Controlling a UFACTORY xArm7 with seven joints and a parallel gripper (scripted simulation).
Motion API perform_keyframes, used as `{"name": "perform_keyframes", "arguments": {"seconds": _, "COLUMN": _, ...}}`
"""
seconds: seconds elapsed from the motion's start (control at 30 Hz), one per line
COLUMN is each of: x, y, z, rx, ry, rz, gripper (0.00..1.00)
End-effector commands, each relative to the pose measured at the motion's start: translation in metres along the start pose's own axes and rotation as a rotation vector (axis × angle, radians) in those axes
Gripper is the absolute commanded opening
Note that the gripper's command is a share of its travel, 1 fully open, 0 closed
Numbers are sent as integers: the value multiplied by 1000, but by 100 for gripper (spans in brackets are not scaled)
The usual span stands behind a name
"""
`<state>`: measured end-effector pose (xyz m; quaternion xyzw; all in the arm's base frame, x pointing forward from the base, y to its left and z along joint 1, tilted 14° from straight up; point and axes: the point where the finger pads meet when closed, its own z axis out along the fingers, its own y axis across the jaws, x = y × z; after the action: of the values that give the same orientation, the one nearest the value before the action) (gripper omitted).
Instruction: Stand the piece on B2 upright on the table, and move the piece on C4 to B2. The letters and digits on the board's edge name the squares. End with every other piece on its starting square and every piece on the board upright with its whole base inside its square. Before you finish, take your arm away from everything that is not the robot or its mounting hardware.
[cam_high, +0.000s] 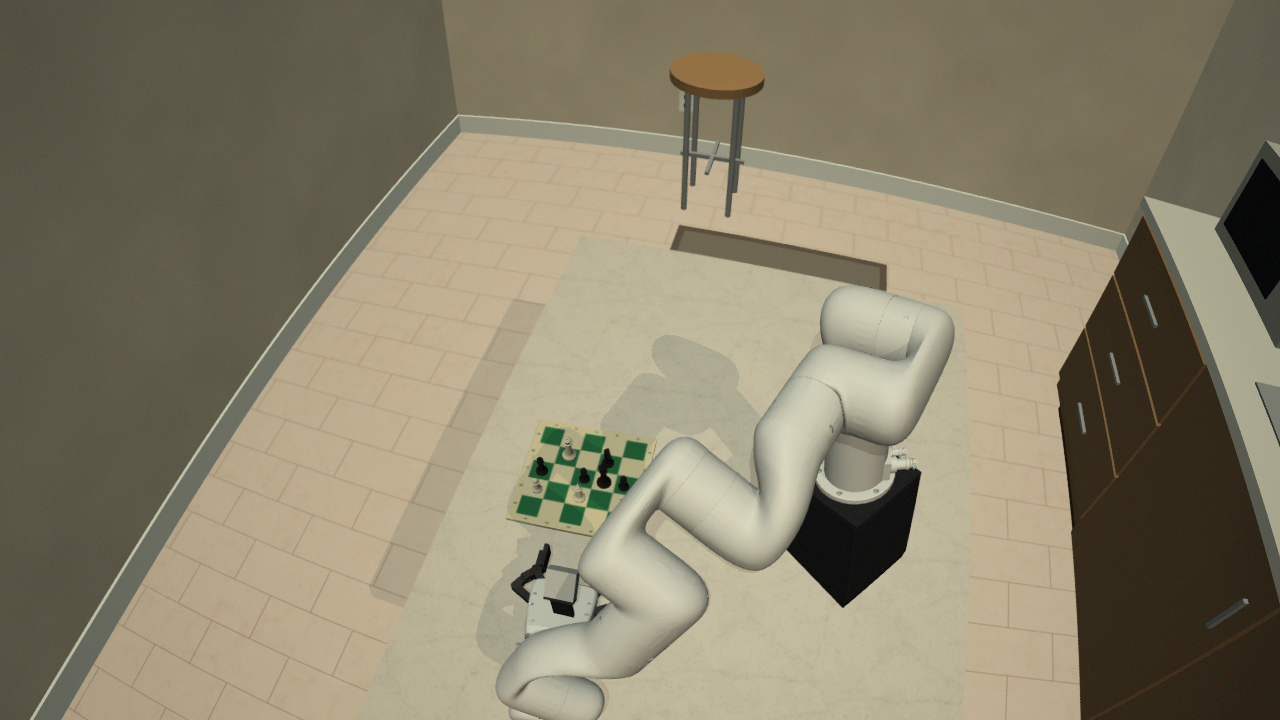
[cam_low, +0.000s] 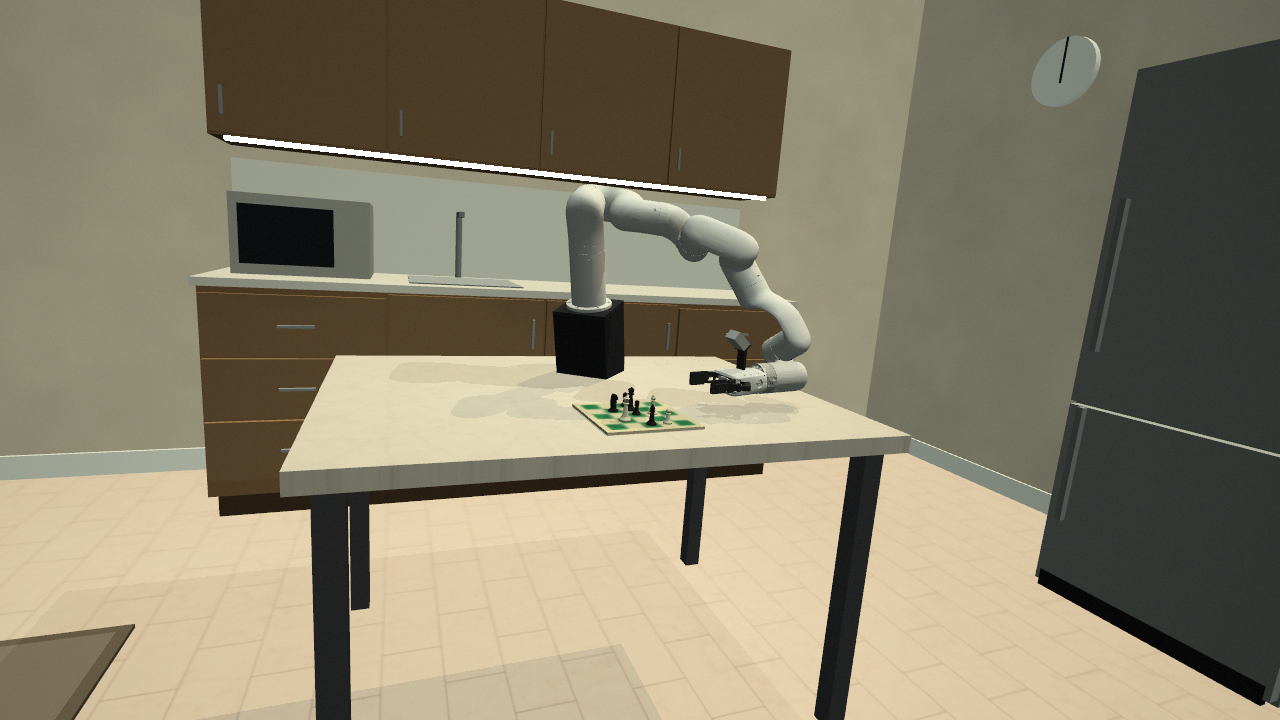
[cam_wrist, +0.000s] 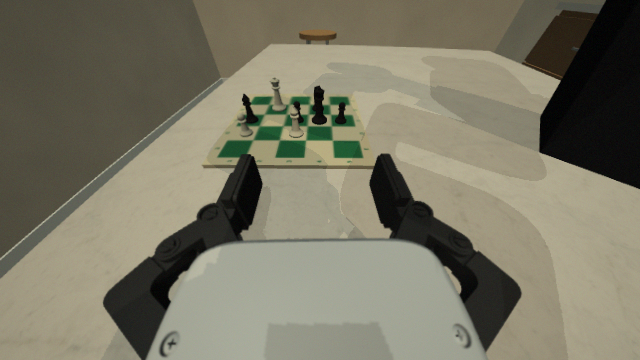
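Observation:
A small green and cream chessboard (cam_high: 528, 507) (cam_low: 684, 420) (cam_wrist: 291, 148) lies on the table (cam_high: 716, 313) (cam_low: 429, 420) (cam_wrist: 450, 150). Several pieces stand upright on it: a tall white piece (cam_wrist: 276, 94) (cam_high: 569, 445), a black bishop (cam_wrist: 248, 109), a black king (cam_wrist: 318, 106) (cam_high: 606, 465), two white pawns (cam_wrist: 244, 125) (cam_wrist: 295, 125) and two black pawns (cam_wrist: 341, 113) (cam_wrist: 298, 111). I cannot read the square labels. My gripper (cam_wrist: 316, 168) (cam_high: 553, 562) (cam_low: 696, 379) is open and empty. It lies level just above the table, pointing at the board's near edge, a short way from it.
The arm's black pedestal (cam_high: 854, 537) (cam_low: 588, 338) (cam_wrist: 595, 115) stands on the table to the right of the board. The arm's links hang over the board's right side in the top view. The table's left edge runs close to the board. A stool (cam_high: 716, 76) (cam_wrist: 317, 35) stands beyond the table.

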<state>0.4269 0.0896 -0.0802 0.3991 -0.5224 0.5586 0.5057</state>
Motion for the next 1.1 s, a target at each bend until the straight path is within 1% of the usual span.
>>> {"name": "perform_keyframes", "arguments": {"seconds": 0.0, "x": 1, "y": -1, "z": -1, "rx": 1, "ry": -2, "rz": 3, "gripper": 100}}
{"name": "perform_keyframes", "arguments": {"seconds": 0.43, "x": 1, "y": -1, "z": -1, "rx": 1, "ry": -2, "rz": 3, "gripper": 100}}
{"name": "perform_keyframes", "arguments": {"seconds": 0.63, "x": 5, "y": -1, "z": -1, "rx": 0, "ry": -2, "rz": 3, "gripper": 100}}
{"name": "perform_keyframes", "arguments": {"seconds": 0.8, "x": 26, "y": -1, "z": -2, "rx": 0, "ry": -2, "rz": 3, "gripper": 100}}
{"name": "perform_keyframes", "arguments": {"seconds": 1.07, "x": 78, "y": -2, "z": -4, "rx": 0, "ry": -2, "rz": 3, "gripper": 100}}
